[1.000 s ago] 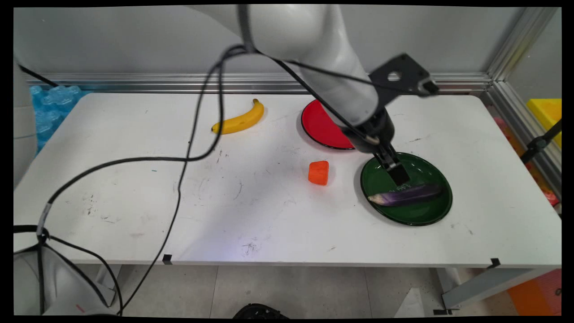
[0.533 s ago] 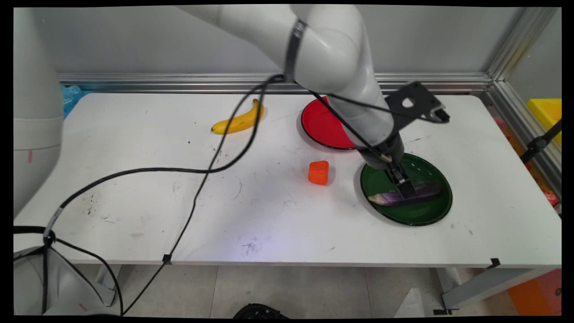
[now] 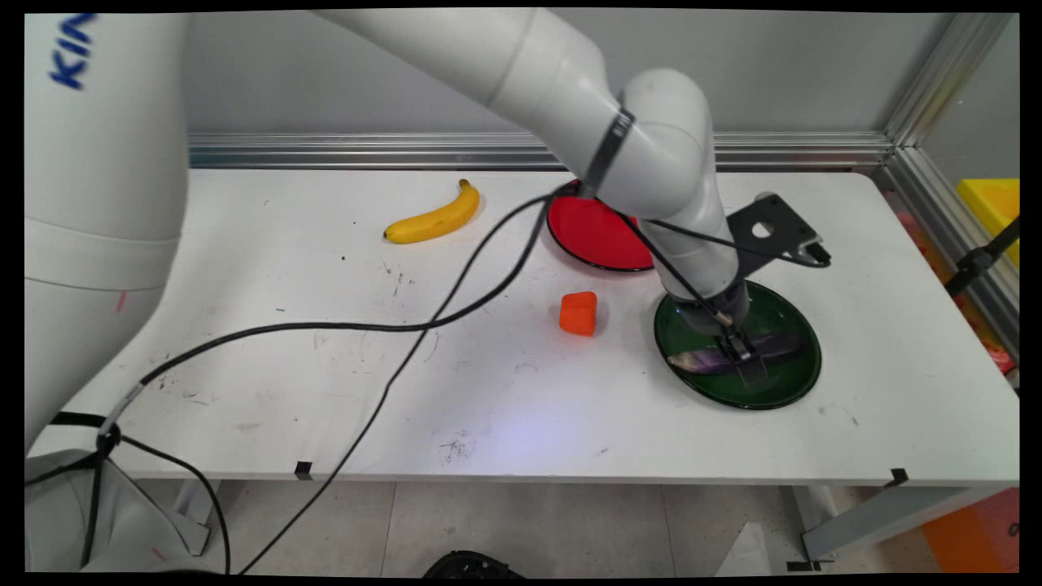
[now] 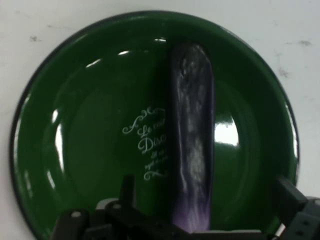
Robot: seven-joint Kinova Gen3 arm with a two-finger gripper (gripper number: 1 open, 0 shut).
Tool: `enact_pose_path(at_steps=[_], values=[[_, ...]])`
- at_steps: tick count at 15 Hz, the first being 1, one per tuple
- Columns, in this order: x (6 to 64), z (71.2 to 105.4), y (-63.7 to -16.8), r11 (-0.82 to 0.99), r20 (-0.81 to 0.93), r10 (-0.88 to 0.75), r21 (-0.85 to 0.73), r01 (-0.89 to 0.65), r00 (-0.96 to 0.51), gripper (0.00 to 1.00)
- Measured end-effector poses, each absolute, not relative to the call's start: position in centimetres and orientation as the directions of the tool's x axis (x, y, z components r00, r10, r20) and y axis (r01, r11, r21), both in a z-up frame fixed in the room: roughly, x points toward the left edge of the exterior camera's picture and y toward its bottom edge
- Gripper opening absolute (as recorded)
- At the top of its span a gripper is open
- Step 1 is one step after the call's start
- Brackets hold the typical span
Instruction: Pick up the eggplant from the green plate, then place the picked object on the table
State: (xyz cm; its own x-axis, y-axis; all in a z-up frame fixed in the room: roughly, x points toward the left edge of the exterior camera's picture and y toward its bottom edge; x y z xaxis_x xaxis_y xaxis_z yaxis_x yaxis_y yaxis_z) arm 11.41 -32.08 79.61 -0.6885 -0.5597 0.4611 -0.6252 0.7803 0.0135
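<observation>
A white bench [image 3: 244, 268] fills the scene, seen from above its near side, with a grey wall beyond. The robot arm reaches in from the upper left and bends down over the right half of the bench, black cables trailing across the middle.

Near the right end lies a green plate [image 3: 794, 382], flat on the bench. Just beyond it, partly hidden by the arm, sits a red plate [image 3: 590, 232], nothing visible on the part that shows. A banana [image 3: 435, 218] lies well apart at the far middle, curved, resting on its side.

On the green plate rests a purple eggplant [image 3: 704, 359], lying lengthwise left to right across the plate's middle, so the shallow dish cradles it.

An orange block [image 3: 579, 313] stands on the bench just left of the green plate, not touching it.

The hand [image 3: 745, 358] is down at the eggplant's middle. In the hand view its fingers [image 4: 290, 200] stand spread wide, one on each side of the eggplant [image 4: 190, 150], not yet pressing it; it has hold of nothing.
</observation>
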Motion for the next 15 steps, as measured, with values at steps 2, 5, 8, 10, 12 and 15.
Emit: enact_pose_path(at_steps=[2, 5, 8, 10, 12, 15], values=[[10.8, 78.7, -32.6, 0.778, 0.455, -0.564, 0.015, -0.628, -0.689, 1.00], [10.0, 77.2, -33.3, 0.772, 0.446, -0.575, 0.016, -0.636, -0.686, 1.00], [9.1, 76.4, -33.8, 0.767, 0.447, -0.581, 0.022, -0.641, -0.681, 0.00], [8.8, 76.2, -34.1, 0.767, 0.450, -0.580, 0.023, -0.641, -0.679, 0.00], [8.7, 76.3, -34.2, 0.770, 0.451, -0.576, 0.021, -0.638, -0.681, 0.00], [8.8, 76.7, -34.2, 0.776, 0.452, -0.568, 0.016, -0.631, -0.687, 0.00]])
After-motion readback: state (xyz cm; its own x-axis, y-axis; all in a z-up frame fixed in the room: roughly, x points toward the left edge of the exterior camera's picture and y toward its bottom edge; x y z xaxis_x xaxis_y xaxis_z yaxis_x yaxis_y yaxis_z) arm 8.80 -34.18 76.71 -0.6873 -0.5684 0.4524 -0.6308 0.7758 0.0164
